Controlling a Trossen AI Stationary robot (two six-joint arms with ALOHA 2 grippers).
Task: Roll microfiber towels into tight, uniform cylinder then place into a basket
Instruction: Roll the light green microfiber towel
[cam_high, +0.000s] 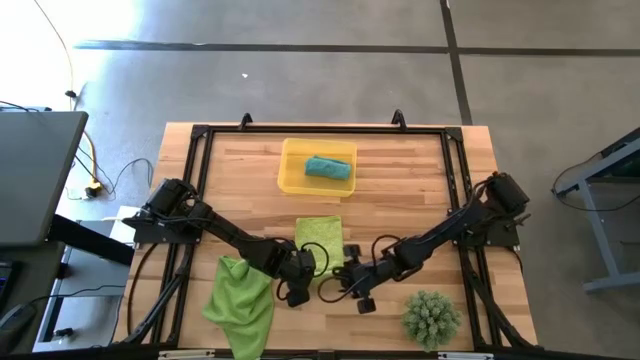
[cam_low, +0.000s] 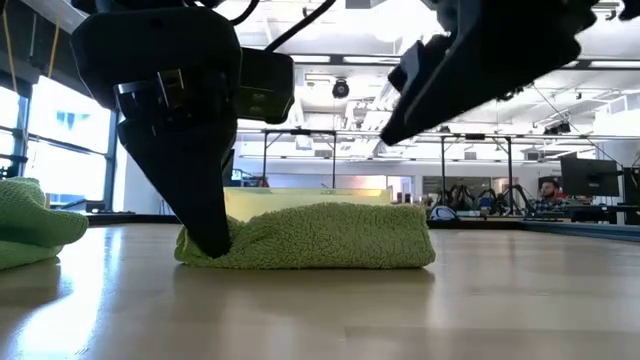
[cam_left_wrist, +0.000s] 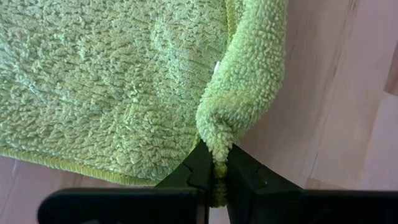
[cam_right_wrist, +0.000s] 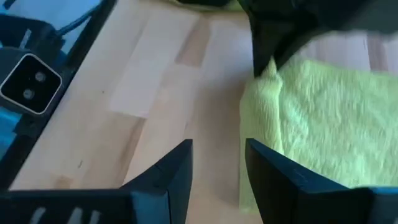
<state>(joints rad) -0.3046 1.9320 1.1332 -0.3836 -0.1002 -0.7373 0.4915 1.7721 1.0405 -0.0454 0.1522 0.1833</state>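
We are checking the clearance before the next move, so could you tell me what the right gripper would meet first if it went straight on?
Probably the lime-green towel edge, just ahead of the open right gripper; the left gripper pinches it there.

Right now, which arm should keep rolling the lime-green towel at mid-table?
Left. Its gripper already pinches that lime-green towel by its rolled edge, while the right gripper is open beside it, holding nothing.

Bright ceiling lights glare in the low view; right wrist view is blurred.
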